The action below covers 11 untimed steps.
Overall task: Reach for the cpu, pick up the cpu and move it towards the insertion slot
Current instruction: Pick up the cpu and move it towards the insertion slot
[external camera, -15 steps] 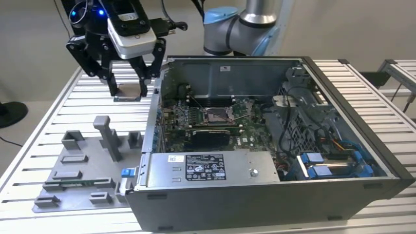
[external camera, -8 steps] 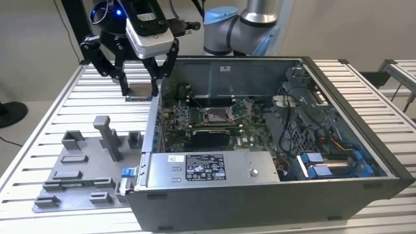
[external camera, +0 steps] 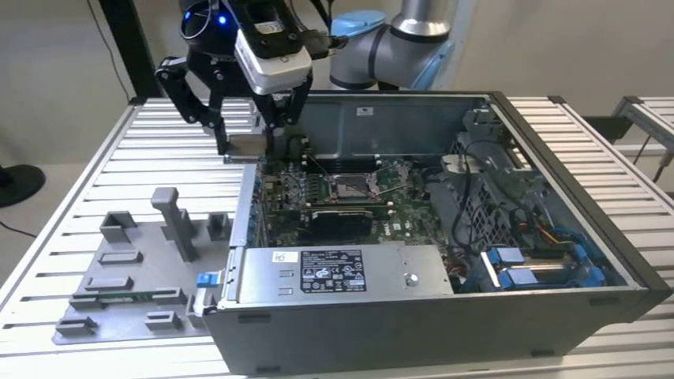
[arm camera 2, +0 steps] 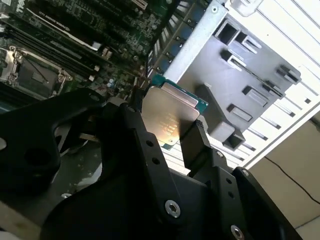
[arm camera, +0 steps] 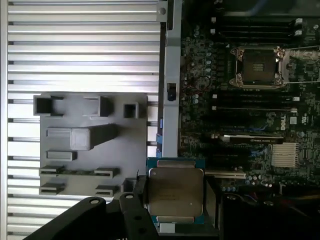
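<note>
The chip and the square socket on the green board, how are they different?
The chip is held up in the gripper at the case wall; the socket sits fixed on the green board. The chip has a pale, shiny, solid face; the socket has a dark centre inside a silver frame. Both are square and look close in size.

The gripper (external camera: 249,136) is built of matte black linkage bars, with round silver screws (arm camera 2: 173,208) set along them behind the fingers (arm camera 2: 192,145). Above the fingers a white, boxy camera housing (external camera: 271,54) is mounted. Silver arm tubes with pale blue joint caps (external camera: 356,24) are seen beyond it.
</note>
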{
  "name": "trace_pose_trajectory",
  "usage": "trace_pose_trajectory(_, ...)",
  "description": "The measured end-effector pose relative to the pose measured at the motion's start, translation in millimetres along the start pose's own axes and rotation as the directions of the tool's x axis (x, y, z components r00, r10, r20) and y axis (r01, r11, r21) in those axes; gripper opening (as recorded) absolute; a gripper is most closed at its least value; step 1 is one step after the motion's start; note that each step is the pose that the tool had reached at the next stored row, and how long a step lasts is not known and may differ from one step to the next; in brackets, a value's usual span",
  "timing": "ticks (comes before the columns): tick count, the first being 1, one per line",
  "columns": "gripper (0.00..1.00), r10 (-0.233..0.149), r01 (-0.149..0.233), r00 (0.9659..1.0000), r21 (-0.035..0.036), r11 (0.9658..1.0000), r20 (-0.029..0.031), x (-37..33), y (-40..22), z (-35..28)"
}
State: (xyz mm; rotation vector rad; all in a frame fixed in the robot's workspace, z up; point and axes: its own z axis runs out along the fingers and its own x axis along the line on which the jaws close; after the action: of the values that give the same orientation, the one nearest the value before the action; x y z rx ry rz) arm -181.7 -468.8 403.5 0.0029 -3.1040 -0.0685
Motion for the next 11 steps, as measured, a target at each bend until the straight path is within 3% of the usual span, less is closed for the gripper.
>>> trace_pose_trajectory(7,0.00,0.000,0.000,1.0000,0.0000,1.0000,-0.0011,-18.8,0.0,-0.7)
trace_pose_trajectory(11,0.00,0.000,0.000,1.0000,0.0000,1.0000,-0.0012,-20.5,-0.1,-0.8)
